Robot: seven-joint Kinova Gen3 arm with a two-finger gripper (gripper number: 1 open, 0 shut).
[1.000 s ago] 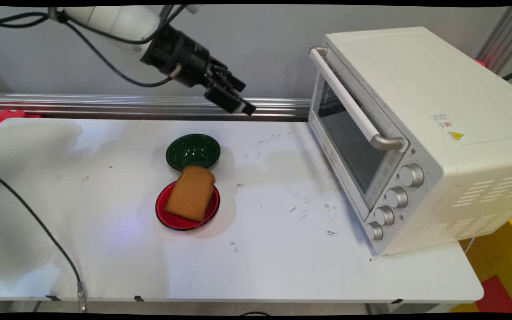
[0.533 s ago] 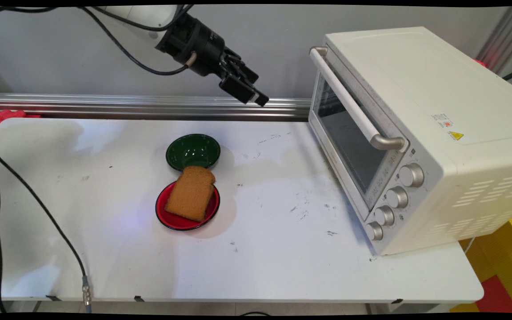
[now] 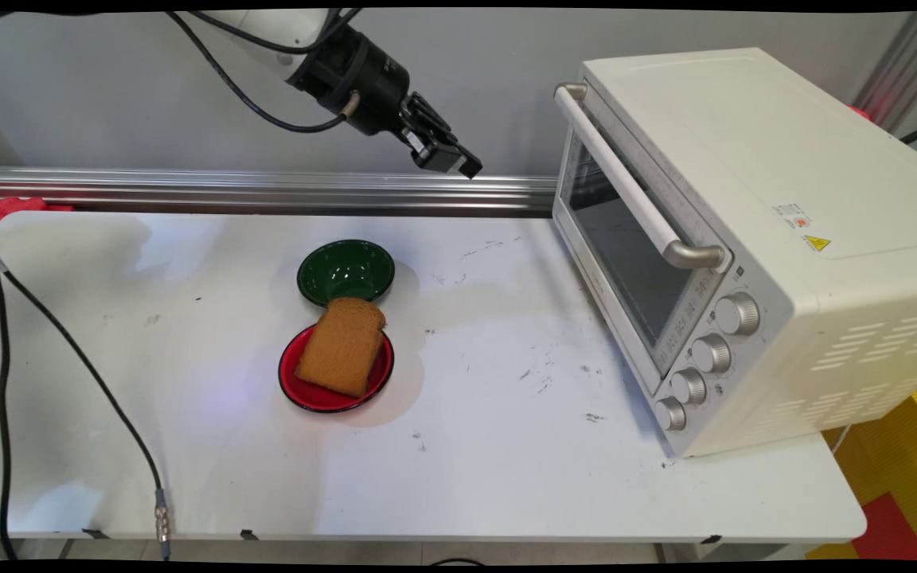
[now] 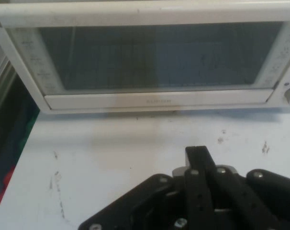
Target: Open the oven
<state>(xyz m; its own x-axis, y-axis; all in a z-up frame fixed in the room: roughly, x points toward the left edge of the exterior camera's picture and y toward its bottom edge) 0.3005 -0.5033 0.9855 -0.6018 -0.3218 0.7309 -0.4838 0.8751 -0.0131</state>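
- Main view shows you the gripper (image 3: 458, 163) hanging high at the table's 12 o'clock. Its fingers are pressed together on nothing, and the hand view (image 4: 196, 153) shows the same.
- The nearest thing is the toaster oven (image 3: 745, 239) at 3 o'clock of the gripper. Its door is closed, and in the hand view the door glass (image 4: 154, 57) lies straight ahead.
- Risk: with the fingers together, a push toward 3 o'clock would likely strike the door handle (image 3: 634, 187) or the glass rather than grasp anything.
- Risk: a hard knock could shove the oven toward the table (image 3: 506, 477) edge at 4 o'clock, which it already stands near.
- Risk: the black cables trail over the table at 8 o'clock, so a wide swing could drag them toward the dishes.
- Risk: the bread slice (image 3: 341, 346) overhangs the red plate (image 3: 299, 386) at 12 o'clock and reaches the green bowl (image 3: 345, 270). You cannot tell whether they touch, but a nudge might slide the bread off.
- Count: one gripper, one oven, one handle and four knobs (image 3: 712, 352).
- Count: one green bowl, one red plate, one bread slice and two trailing cables.
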